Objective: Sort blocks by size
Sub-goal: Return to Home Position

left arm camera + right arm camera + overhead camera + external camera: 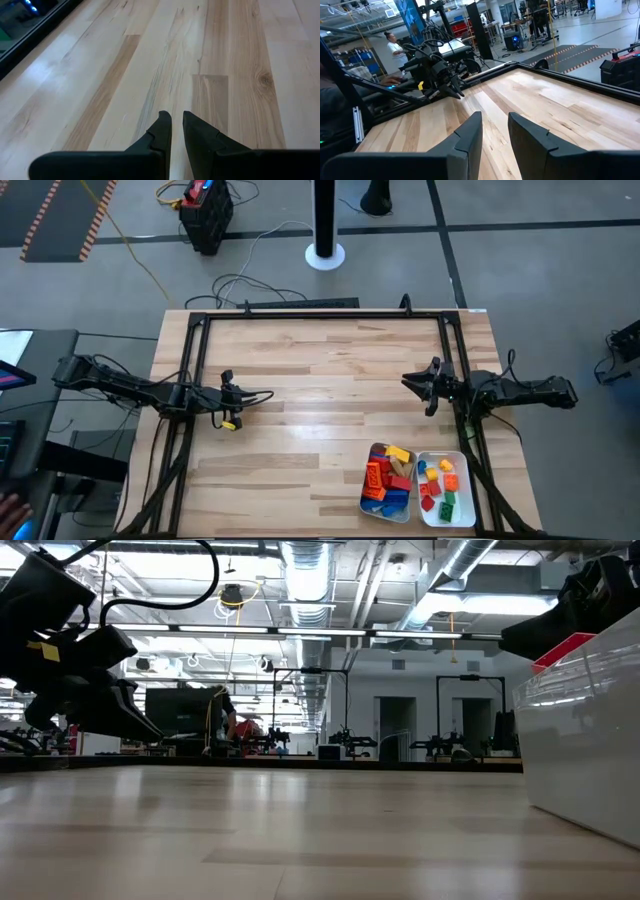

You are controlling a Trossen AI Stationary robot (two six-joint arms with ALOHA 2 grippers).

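Step in hand: both arms go to their rest pose. Judged from the counter (pixel 320 350), the sorting looks finished, as no loose block shows on the bare wood.

Left end effector (pixel 262 395): it hovers over the counter well apart from the trays, on the opposite side. Its own camera shows the fingers (pixel 162 125) drawn close with only a slim gap, nothing held and plain wood below.

Right end effector (pixel 410 380): it hangs beyond the trays toward the counter's far edge, near them but clear. Its fingers (pixel 470 127) stand close together and empty, pointing across the boards at the other arm.

Blocks (pixel 385 480): all the blocks seen lie in two white trays set side by side at the counter's near edge. The longer pieces are in one tray (pixel 364 480). The short ones (pixel 445 485) are in its neighbour (pixel 470 480). In the level view a tray wall (pixel 590 740) fills the right, with a red piece (pixel 565 648) showing over it.

Blocks and end effectors: neither touches a block or a tray. The right one is the nearer, and the left is far off.

Doing it well: my advice is to fold each arm back high and slow and keep the fingers closed and empty. The right arm's elbow and cables should pass clear of the trays beside its rail, since a nudge could spill the sorted piles.
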